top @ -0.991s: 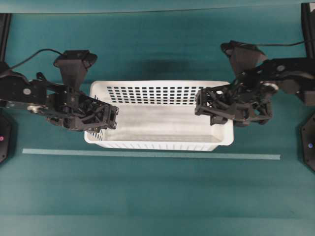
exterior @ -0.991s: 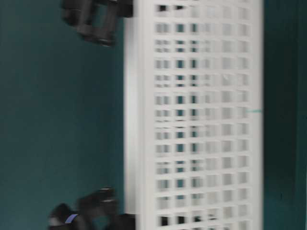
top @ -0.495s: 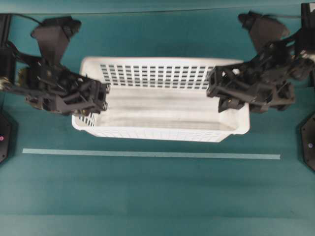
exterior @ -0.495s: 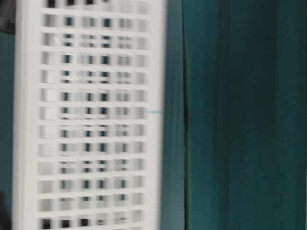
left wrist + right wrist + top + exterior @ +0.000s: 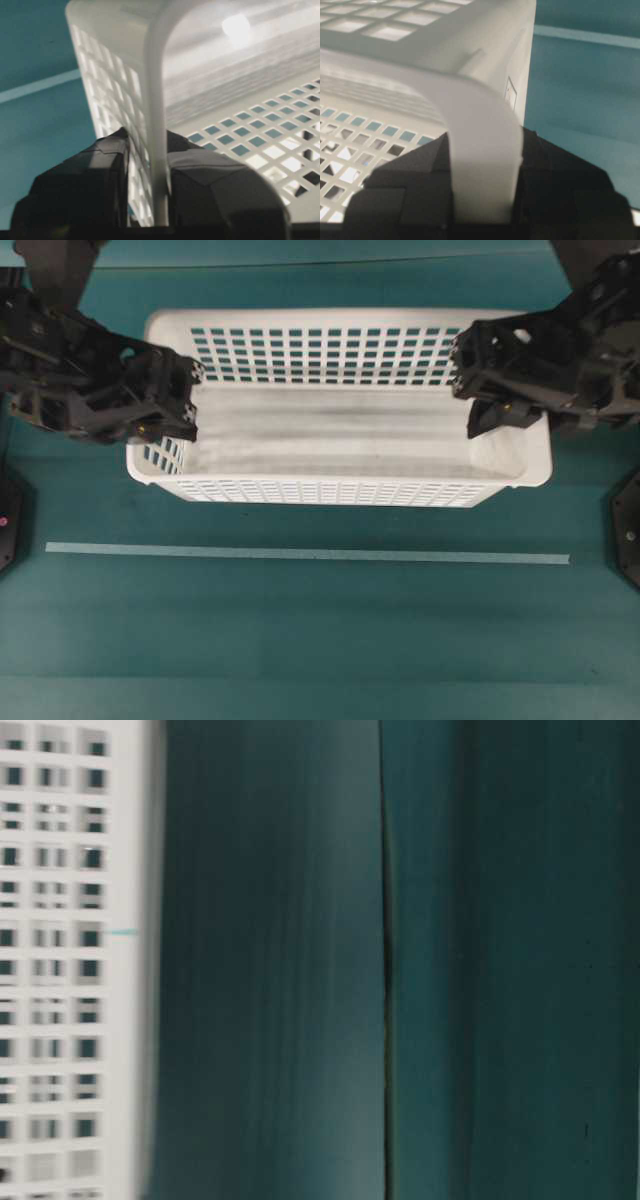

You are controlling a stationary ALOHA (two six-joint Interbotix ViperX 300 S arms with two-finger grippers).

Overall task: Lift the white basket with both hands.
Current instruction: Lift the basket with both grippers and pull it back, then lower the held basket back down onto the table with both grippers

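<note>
White plastic basket [image 5: 340,430] hangs clear of the teal counter [image 5: 300,640], its short end rims pinched by the left end effector [image 5: 175,405] and the right end effector [image 5: 480,390], both clamped tight. Raising both ends evenly should keep it level.

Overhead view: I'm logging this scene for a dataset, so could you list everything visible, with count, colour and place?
white basket: one, white with slotted walls, centre of the view, gripped by its two short end rims, nothing inside.
tape line: one, pale, running left to right across the cloth in front of the basket.
table cover: one, teal, under everything.
left pincer: one, black, shut on the basket's left end rim.
right pincer: one, black, shut on the basket's right end rim.
</note>
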